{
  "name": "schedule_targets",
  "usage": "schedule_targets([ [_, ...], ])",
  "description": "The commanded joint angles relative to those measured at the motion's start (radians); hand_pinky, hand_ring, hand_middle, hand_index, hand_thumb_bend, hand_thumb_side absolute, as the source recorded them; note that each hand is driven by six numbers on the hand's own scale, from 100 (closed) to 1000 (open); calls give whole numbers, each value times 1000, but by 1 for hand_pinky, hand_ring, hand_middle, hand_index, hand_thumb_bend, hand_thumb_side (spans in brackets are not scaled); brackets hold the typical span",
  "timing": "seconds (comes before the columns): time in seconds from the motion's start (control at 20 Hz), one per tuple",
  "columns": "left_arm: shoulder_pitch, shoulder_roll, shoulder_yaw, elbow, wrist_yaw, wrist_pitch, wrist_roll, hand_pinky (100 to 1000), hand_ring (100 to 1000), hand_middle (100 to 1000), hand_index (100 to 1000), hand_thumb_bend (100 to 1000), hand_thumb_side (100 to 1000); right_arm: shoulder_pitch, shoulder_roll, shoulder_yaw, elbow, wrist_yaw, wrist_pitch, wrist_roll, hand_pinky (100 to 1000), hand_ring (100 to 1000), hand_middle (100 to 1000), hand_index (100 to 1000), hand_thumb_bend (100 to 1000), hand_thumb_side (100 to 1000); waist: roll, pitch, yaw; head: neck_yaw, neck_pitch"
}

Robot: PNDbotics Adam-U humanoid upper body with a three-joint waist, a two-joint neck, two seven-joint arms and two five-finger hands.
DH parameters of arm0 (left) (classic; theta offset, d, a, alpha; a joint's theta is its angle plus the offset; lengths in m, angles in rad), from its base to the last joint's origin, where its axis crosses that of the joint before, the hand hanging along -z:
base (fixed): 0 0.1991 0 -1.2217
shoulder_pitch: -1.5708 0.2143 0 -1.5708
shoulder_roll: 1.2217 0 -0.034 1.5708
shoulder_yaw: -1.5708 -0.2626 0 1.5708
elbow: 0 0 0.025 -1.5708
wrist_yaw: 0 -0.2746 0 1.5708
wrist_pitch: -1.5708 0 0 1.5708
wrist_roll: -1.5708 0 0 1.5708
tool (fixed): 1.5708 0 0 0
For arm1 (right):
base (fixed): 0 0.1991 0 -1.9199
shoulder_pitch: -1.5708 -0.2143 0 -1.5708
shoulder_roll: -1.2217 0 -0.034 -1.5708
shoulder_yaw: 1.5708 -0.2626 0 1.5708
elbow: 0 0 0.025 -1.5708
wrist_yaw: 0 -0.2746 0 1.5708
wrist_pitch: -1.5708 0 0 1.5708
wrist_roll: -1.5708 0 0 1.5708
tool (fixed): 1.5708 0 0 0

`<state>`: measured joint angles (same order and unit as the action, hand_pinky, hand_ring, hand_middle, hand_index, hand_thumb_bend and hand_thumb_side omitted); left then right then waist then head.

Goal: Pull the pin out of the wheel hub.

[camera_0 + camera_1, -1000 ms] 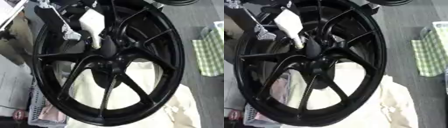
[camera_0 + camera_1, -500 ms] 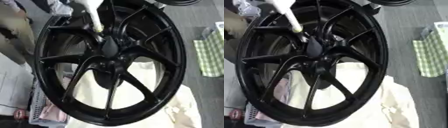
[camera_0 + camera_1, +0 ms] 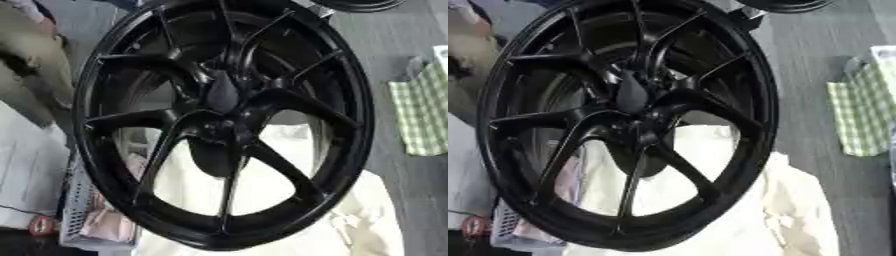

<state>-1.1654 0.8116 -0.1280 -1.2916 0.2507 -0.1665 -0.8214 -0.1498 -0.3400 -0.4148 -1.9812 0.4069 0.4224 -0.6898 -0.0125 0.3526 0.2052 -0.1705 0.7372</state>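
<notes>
Wheel (image 3: 262, 100), black with paired spokes, fills most of both views and stands tilted, its rim running from 12 o'clock down to 6 o'clock. Its hub (image 3: 219, 125) sits at the centre, a dark boss where the spokes meet; a dark grey cone-shaped cap stands in it, lighter than the black spokes. Neither robot hand shows in either view, so their state cannot be told. Behind the wheel and through the lower spoke gaps lies a cream cloth (image 3: 350, 220), bunched toward 5 o'clock. At 3 o'clock, apart from the rim on the grey floor (image 3: 807, 75), lies a green checked cloth (image 3: 424, 115). At 8 o'clock a pale mesh basket (image 3: 83, 220) with pinkish contents sits just beside the rim, partly hidden by it, with a small red thing (image 3: 39, 226) next to it at the left edge. At 10 o'clock a blurred olive shape (image 3: 35, 75) lies beyond the rim. At 1 o'clock the edge of another dark round thing (image 3: 359, 5) shows at the top border.
</notes>
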Motion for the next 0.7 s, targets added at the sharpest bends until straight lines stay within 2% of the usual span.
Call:
schedule_targets([
  [0.05,47,134,112,71,18,4,91,729,394,100,215,100,328,-2,-33,-17,-19,18,223,-217,701,686,750,758,100,525,1,-31,9,-12,3],
  [0.2,149,210,185,135,11,-10,179,730,398,100,221,100,338,-2,-35,-20,-19,27,226,-217,701,686,750,758,100,525,-2,-35,20,-17,4],
  [0.4,299,261,236,139,22,-49,258,734,419,110,257,100,328,-6,-35,-26,-19,38,229,-217,702,687,751,758,100,525,-8,-39,31,-24,0],
  [0.5,365,266,252,131,19,-62,295,746,441,144,290,100,328,-9,-36,-25,-19,43,231,-217,702,687,751,758,100,525,-11,-41,33,-26,-4],
  [0.7,458,252,260,115,-24,-84,352,779,504,272,421,100,287,-13,-36,-26,-19,52,234,-217,702,688,751,758,100,525,-16,-43,31,-23,-11],
])
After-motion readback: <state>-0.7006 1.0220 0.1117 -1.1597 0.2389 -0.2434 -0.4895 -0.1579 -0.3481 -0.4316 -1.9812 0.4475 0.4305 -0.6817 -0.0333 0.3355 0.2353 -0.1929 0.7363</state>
